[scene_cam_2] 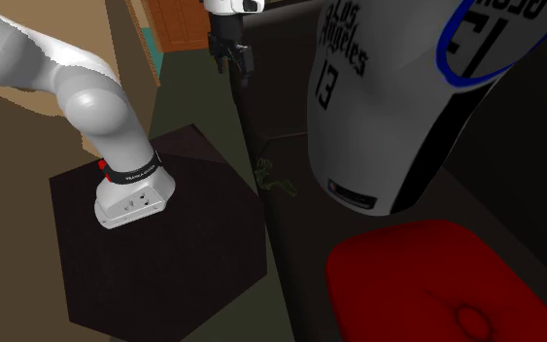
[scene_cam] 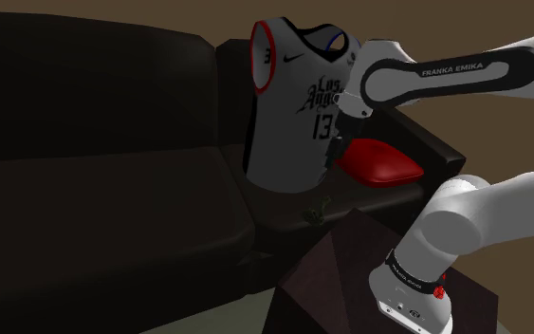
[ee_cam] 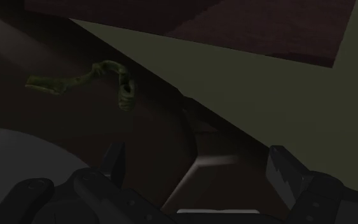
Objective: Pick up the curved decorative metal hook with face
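Olive-green curved hook (ee_cam: 126,94) lies on the dark sofa's (scene_cam: 113,199) seat near its edge, ahead of the black 2-finger gripper (ee_cam: 196,167), whose fingers stand spread, clasping nothing.

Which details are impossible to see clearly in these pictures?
Face on the hook: wrist view, too dim and small to read.
Hook's shape: shoulder view, a tiny dark speck on the sofa.
Jersey: second exterior view, top cut off by the upper edge.
Red cushion: same view, cut off by the lower edge.
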